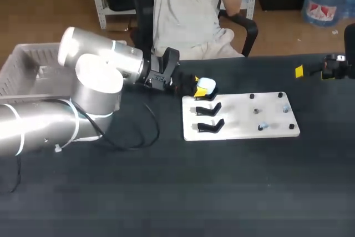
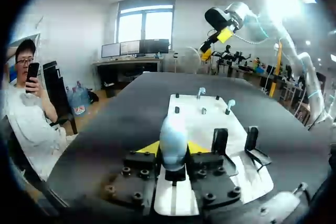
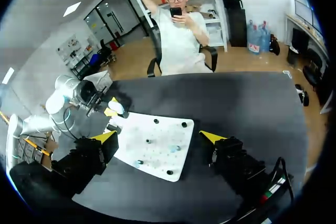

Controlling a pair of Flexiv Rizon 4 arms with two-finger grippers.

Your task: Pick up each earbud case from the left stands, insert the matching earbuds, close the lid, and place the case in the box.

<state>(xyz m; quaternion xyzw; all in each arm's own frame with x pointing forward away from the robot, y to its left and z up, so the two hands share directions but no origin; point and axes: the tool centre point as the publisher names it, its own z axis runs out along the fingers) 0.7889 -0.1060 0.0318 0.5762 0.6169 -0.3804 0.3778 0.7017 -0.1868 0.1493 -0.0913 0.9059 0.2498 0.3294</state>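
A pale blue-white earbud case (image 1: 206, 85) sits at the back left corner of the white board (image 1: 244, 120). My left gripper (image 1: 198, 87) is shut on it. In the left wrist view the case (image 2: 173, 139) stands upright with a yellow tip pressed against each side. Two bare black stands (image 1: 209, 109) (image 1: 211, 127) line the board's left side. Small earbuds (image 1: 285, 108) (image 1: 262, 127) rest on pegs at its right. My right gripper (image 1: 319, 67) hangs open at the table's far right edge, and in its own view its fingers (image 3: 107, 137) stand wide apart over the board (image 3: 157, 148).
A grey basket (image 1: 25, 65) stands at the table's left, behind my left arm. A black cable (image 1: 141, 134) loops over the dark tabletop beside that arm. Black pegs (image 1: 252, 96) dot the board's corners.
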